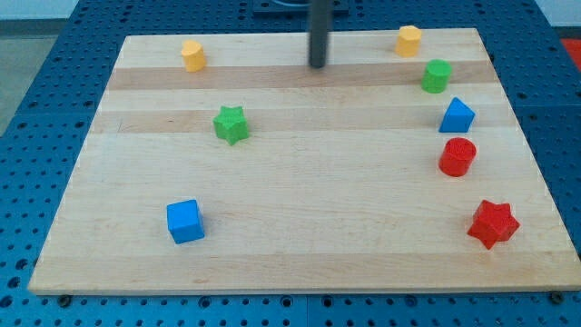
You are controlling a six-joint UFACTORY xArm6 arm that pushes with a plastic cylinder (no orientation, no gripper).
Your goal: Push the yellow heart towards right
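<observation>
The yellow heart [192, 55] sits near the board's top left edge. My tip [317, 65] is the lower end of the dark rod, near the top middle of the board, well to the right of the yellow heart and not touching any block. A second yellow block, a hexagon [408, 41], sits at the top right.
A green star [231, 123] lies left of centre. A blue cube [185, 221] is at the bottom left. Down the right side stand a green cylinder [436, 75], a blue block [457, 115], a red cylinder [457, 156] and a red star [492, 223]. The wooden board [290, 263] rests on a blue pegboard.
</observation>
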